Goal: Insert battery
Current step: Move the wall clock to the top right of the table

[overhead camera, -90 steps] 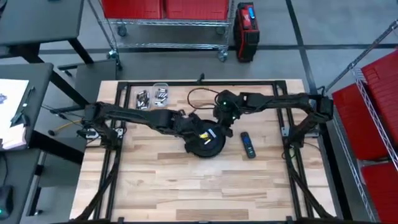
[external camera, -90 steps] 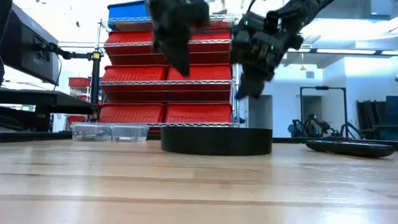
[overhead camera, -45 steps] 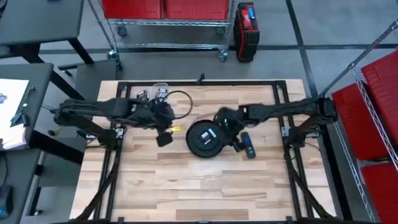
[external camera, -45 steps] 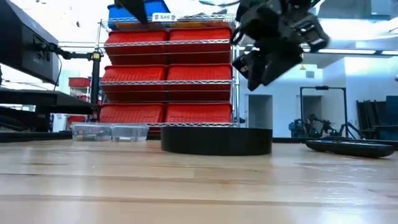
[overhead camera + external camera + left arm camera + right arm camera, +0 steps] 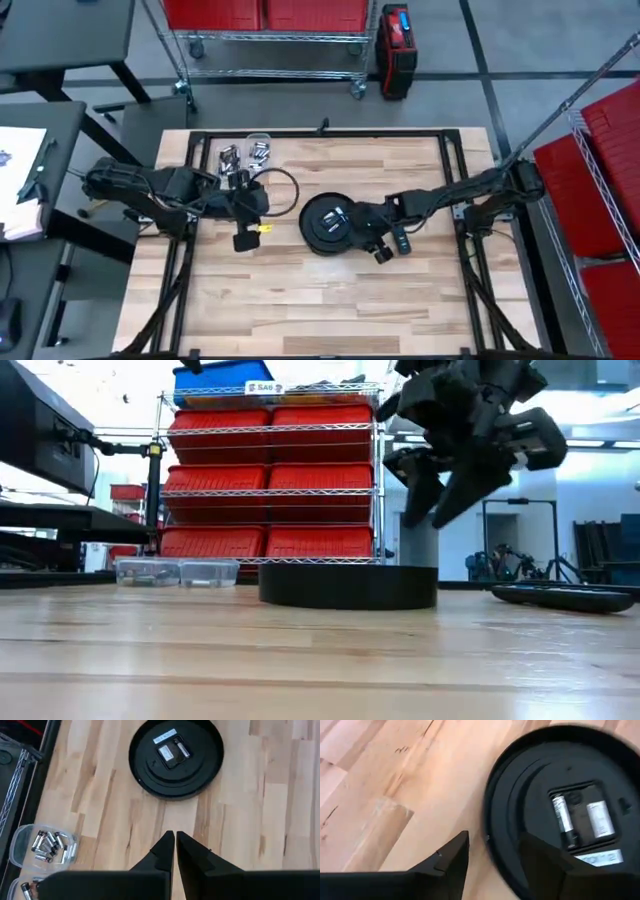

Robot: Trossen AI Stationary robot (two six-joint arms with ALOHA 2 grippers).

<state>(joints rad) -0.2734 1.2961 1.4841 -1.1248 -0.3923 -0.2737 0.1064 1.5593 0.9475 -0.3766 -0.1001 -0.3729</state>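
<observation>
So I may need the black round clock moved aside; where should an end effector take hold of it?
Probably at the outer rim of the black round clock, coming down from above with fingers straddling the edge. It lies flat, back up, on the wooden table, and its low wall is the only graspable lip.

The left gripper (image 5: 243,240) drew back toward the table's left edge; the right gripper (image 5: 381,253) moved beside the disc's (image 5: 331,223) right rim

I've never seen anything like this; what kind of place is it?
Probably a robotics lab or workshop: wire shelving stacked with red plastic bins, a wooden butcher-block table inside a black metal frame, and grey concrete flooring.
</observation>
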